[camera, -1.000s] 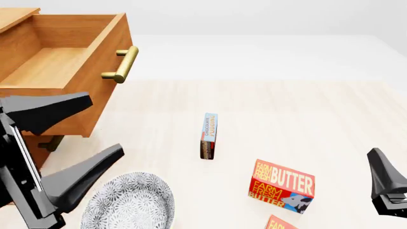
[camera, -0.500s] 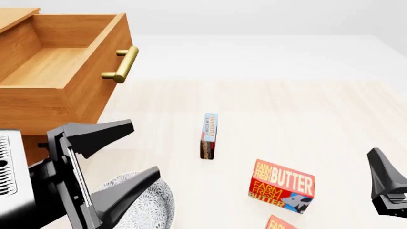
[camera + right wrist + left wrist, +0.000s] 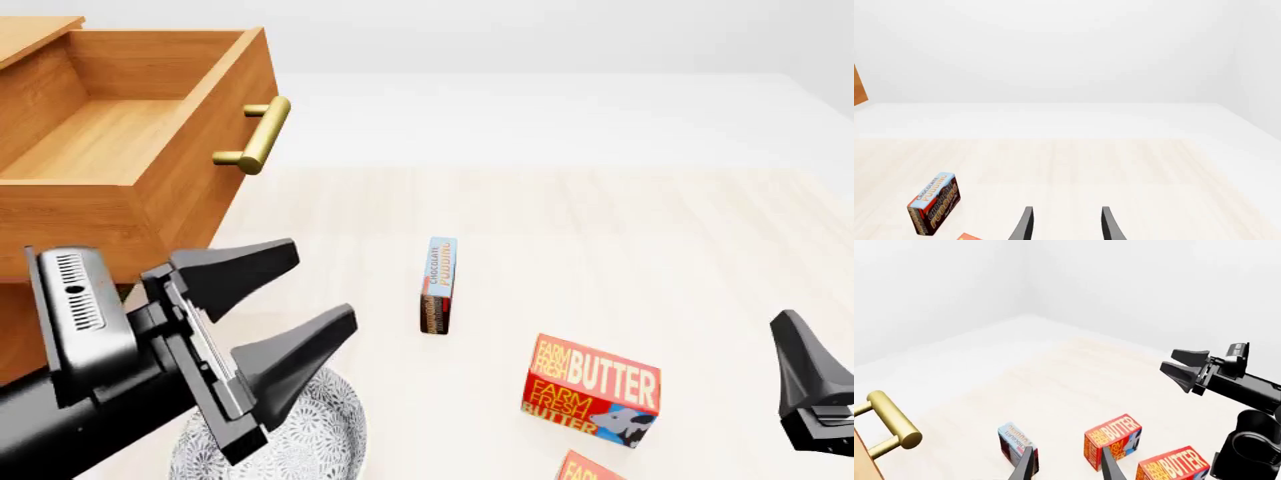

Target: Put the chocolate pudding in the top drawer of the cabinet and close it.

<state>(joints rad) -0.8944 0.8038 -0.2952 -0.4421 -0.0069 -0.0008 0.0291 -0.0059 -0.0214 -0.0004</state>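
The left arm's black claw hangs with its jaws spread wide and nothing between them, low over the patterned grey plate at the near edge of the pale wooden desk. The target, the small thin chocolate pudding box with its light blue top and dark brown base, stands upright on a narrow edge, out in the open desk, apart from the claw. Behind to the left, the light-brown wooden cabinet has its deep top drawer pulled open, brass bar handle jutting out.

Here's the danger: that box is thin and tall on its edge, so a finger brushing it on approach could topple or skid it. The red butter box lies near, and the wrist view shows it close beside the pudding, so a wide-open approach might catch the wrong carton. On the carry, the handle and drawer front could clip the arm.

The right claw sits parked at the desk's right, jaws apart, empty.
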